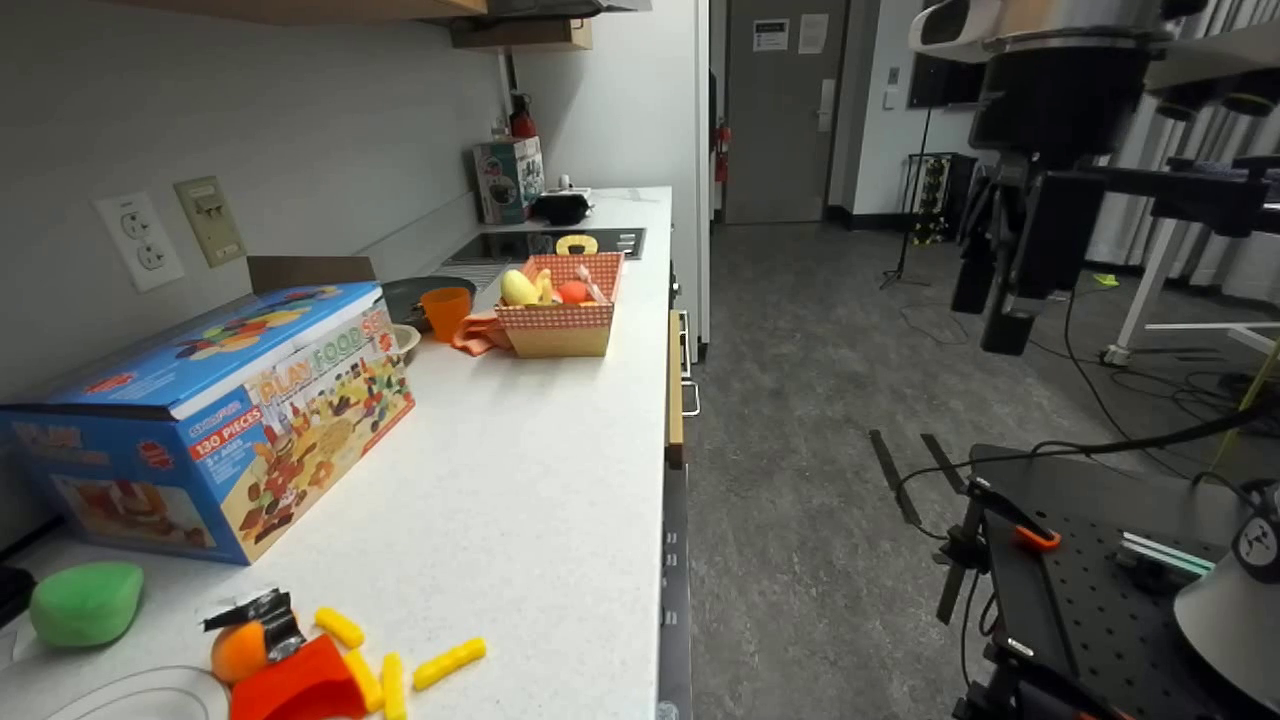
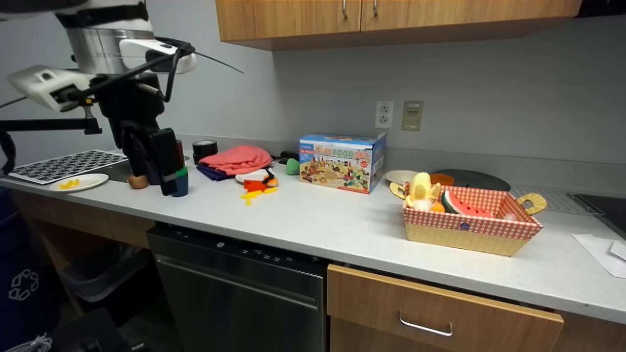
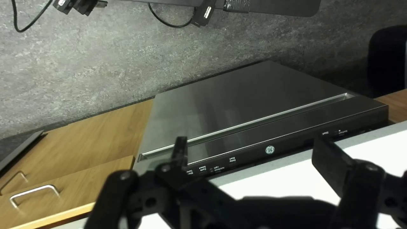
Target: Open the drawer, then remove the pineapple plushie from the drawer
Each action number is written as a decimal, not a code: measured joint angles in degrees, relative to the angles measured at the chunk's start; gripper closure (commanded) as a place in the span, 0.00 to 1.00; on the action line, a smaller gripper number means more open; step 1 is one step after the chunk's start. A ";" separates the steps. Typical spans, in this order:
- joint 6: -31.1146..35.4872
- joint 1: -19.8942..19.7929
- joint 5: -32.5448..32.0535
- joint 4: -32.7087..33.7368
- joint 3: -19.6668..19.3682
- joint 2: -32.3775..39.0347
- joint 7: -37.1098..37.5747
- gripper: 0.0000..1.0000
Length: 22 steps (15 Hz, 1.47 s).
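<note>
Black and blocky, the gripper [image 3: 252, 151] is filling the near side of my wrist view, its two fingers [image 3: 330, 163] standing wide apart with bare space between. Beyond them a brushed-metal dishwasher [image 3: 241, 98] is stretching across, and to its left there the wood-grained drawer [image 3: 76, 189] is jutting out slightly, one bent metal handle [image 3: 31, 191] on its front.

In an exterior view I am finding that drawer at the near right, below the smooth white counter [image 2: 313, 220]; its inside is hiding from me, so I cannot tell where the pineapple plushie is. One gingham-trimmed basket [image 2: 474, 237] is sitting above it, showing two ring-shaped yellow handles [image 2: 539, 201].

In an exterior view I am counting four yellow sticks [image 1: 450, 663] at the near left, lying near one red scoop-shaped piece [image 1: 300, 685], one orange ball [image 1: 238, 652] and one rounded green toy [image 1: 87, 603].
</note>
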 measured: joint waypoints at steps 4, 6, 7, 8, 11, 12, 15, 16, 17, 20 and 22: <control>0.01 -5.55 -3.06 3.79 -3.49 3.64 -0.04 0.00; 0.23 -9.59 -6.13 6.34 -5.45 6.55 0.00 0.00; 0.63 -11.52 -7.55 7.53 -6.05 8.15 0.12 0.00; 0.91 -13.00 -8.33 8.50 -6.36 9.61 0.12 0.00; 0.97 -13.92 -8.58 9.87 -6.38 11.94 0.28 0.00; 0.97 -13.92 -8.58 9.92 -6.36 12.06 0.36 0.00; 1.39 -13.99 -8.57 9.94 -6.78 12.63 0.43 0.00; 2.63 -14.24 -8.57 10.16 -7.42 13.58 0.48 0.00; 4.32 -14.74 -8.57 10.63 -8.24 15.09 0.48 0.00; 11.53 -16.72 -8.57 13.19 -11.57 22.74 0.47 0.00; 17.18 -17.64 -8.30 15.59 -13.59 29.56 0.50 0.00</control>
